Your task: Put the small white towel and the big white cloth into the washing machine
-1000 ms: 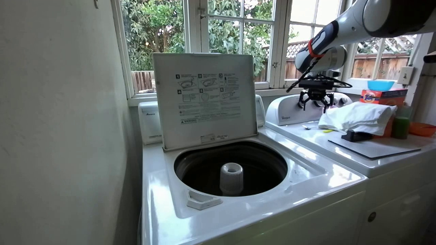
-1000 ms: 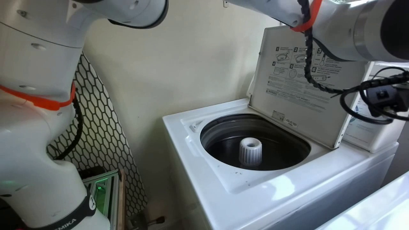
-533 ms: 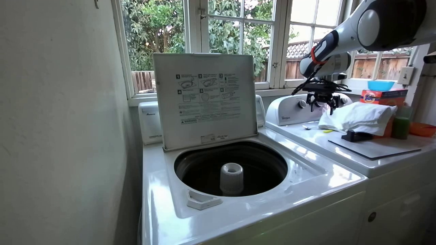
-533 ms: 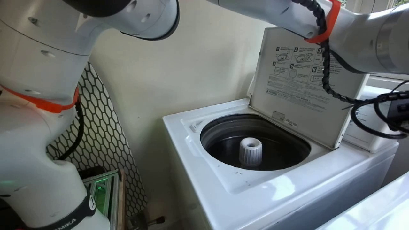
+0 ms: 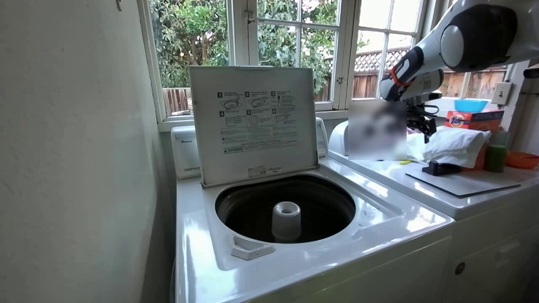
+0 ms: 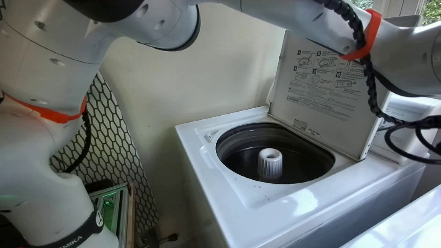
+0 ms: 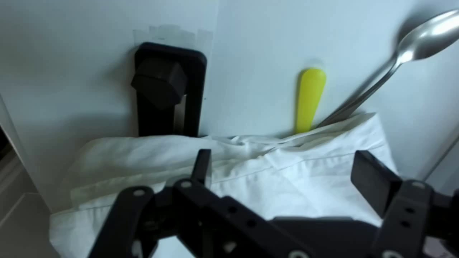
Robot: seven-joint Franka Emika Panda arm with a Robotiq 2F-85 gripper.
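Observation:
A folded, rumpled white cloth (image 5: 446, 145) lies on the white machine on the right in an exterior view. It fills the lower middle of the wrist view (image 7: 287, 186); whether it is one piece or two I cannot tell, and no separate small towel shows. My gripper (image 5: 422, 128) hangs over the cloth's left end. In the wrist view the gripper (image 7: 281, 157) is open, its fingers wide apart with the cloth beneath and nothing held. The washing machine (image 5: 328, 256) stands with its lid (image 5: 257, 126) up and drum visibly empty, also in an exterior view (image 6: 227, 196).
A spoon (image 7: 426, 39) and yellow handle (image 7: 310, 93) stick out from under the cloth, beside a black fixture (image 7: 168, 89). A Tide box (image 5: 476, 120), blue bowl (image 5: 470, 105), green-filled cup (image 5: 495, 158), orange bowl (image 5: 522, 160) and grey board (image 5: 467, 184) are near the cloth.
My gripper has moved right and slightly down in an exterior view, from left of the cloth to over its left end, and has turned. The cloth has not moved.

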